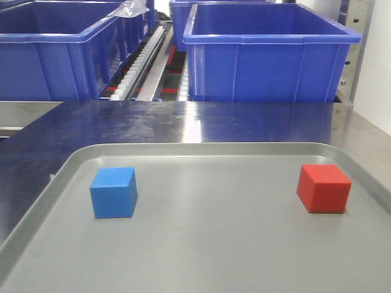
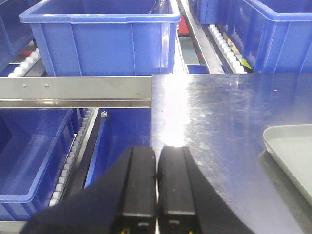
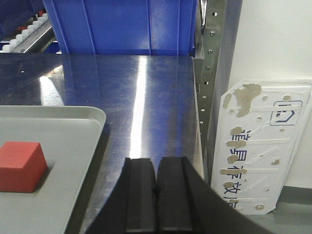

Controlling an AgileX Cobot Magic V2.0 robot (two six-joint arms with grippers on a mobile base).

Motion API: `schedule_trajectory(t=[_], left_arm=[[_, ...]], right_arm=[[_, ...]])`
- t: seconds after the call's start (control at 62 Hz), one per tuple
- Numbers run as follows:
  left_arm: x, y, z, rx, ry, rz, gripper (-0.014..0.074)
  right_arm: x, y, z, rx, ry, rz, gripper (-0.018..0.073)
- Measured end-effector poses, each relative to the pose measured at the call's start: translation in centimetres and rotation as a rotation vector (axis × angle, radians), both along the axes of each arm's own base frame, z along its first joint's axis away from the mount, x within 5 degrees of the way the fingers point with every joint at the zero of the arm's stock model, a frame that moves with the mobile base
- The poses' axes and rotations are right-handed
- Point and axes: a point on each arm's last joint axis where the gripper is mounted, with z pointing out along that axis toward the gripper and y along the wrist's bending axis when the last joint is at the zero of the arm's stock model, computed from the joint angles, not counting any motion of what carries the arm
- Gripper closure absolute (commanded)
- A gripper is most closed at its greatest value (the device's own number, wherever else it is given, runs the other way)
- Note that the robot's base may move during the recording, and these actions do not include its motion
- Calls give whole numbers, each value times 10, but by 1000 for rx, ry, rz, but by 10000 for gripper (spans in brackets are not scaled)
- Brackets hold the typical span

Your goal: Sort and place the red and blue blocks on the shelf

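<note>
A light blue block (image 1: 113,192) sits on the left of the grey tray (image 1: 201,256), and a red block (image 1: 324,188) sits on its right. The red block (image 3: 19,166) also shows at the left of the right wrist view, on the tray (image 3: 58,126). My left gripper (image 2: 157,152) is shut and empty, hovering over the left edge of the steel table (image 2: 229,112), left of the tray (image 2: 292,151). My right gripper (image 3: 156,162) is shut and empty, over the table to the right of the tray. The shelf's front rail (image 2: 73,90) and white rollers (image 1: 143,61) lie beyond.
Large dark-blue bins (image 1: 269,52) stand on the shelf behind the table, with more (image 2: 102,39) in the left wrist view and one (image 2: 29,156) on a lower tier. A perforated steel upright (image 3: 210,58) and a white scraped sign (image 3: 258,146) flank the table's right edge.
</note>
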Motion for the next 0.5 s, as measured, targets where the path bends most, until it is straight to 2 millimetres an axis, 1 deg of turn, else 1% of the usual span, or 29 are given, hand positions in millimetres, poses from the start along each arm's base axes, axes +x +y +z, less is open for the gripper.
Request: schedule_trajectory(t=[0.5], left_arm=[[0, 0, 0, 0, 0, 0, 463]], right_arm=[[0, 0, 0, 0, 0, 0, 506]])
